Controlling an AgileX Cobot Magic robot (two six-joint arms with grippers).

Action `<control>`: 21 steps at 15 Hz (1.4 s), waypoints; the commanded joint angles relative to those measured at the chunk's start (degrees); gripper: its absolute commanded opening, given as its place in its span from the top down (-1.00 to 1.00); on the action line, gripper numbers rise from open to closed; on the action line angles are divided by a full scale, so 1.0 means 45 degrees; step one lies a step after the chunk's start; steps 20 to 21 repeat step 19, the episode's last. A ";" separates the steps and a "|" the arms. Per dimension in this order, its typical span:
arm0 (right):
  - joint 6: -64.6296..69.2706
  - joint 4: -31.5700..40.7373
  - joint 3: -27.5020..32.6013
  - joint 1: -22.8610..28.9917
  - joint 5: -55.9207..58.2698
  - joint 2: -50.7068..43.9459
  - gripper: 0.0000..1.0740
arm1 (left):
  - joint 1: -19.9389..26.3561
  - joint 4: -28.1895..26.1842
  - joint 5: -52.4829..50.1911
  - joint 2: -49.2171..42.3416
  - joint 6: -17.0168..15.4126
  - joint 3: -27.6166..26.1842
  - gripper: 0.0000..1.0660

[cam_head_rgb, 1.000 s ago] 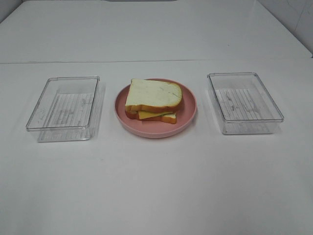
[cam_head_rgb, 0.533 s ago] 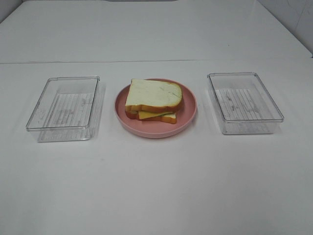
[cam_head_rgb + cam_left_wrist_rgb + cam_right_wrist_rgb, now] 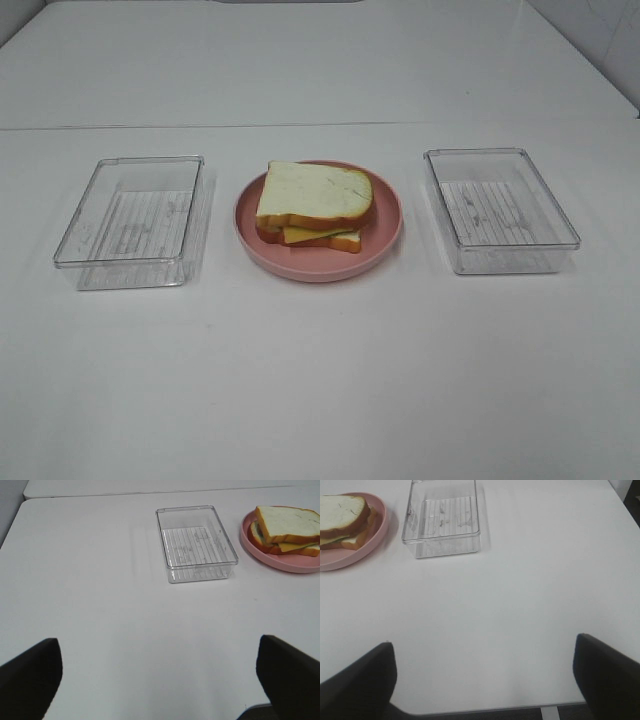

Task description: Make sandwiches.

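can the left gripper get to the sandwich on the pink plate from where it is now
Probably yes. The left gripper is open and holds nothing, and bare table lies ahead of it. The sandwich sits uncovered on the pink plate; the clear left container stands beside the plate, so the gripper may need to pass over or around it.

A white surface (image 3: 320,380) is seen filling nearly the whole exterior high view, evenly lit, with soft shadows only. A thin seam (image 3: 200,126) is drawn across it toward 12 o'clock. A pale tiled wall (image 3: 610,30) is glimpsed at 2 o'clock, and a grey strip (image 3: 14,14) at 10 o'clock.
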 commanded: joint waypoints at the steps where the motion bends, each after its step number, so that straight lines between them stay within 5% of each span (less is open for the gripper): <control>1: -0.0649 0.0446 0.0038 -0.0051 -0.0089 -0.0433 -0.70 | -0.0064 -0.0089 -0.0051 -0.0267 0.0025 0.0038 -0.83; 21: -0.0891 0.0560 0.0051 -0.0064 -0.0102 -0.0420 -0.70 | -0.0089 -0.0076 -0.0051 -0.0267 0.0025 0.0038 -0.83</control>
